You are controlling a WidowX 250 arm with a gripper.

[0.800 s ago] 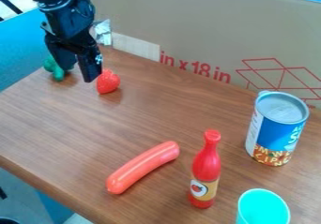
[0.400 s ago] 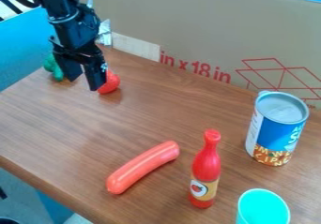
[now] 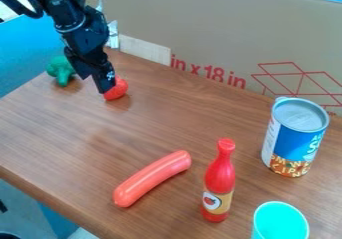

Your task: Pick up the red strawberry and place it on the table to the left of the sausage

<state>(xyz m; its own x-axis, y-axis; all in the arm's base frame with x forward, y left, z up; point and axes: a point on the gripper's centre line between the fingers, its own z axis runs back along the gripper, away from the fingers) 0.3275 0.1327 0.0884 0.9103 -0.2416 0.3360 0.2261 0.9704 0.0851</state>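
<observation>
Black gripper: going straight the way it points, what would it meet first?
Probably the wooden tabletop; but the gripper partly overlaps the red strawberry in view, and depth is unclear, so it might touch that first.

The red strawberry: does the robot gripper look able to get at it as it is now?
Probably yes: the open gripper hangs close to the strawberry, and no other object crowds it; exact alignment is unclear.

fingers (image 3: 105, 81) parted near strawberry (image 3: 119, 89) | broccoli (image 3: 61, 68) nearby | sausage (image 3: 152, 178), red bottle (image 3: 220, 178), can (image 3: 294, 140), cup (image 3: 280, 222) on table (image 3: 167, 133)
</observation>
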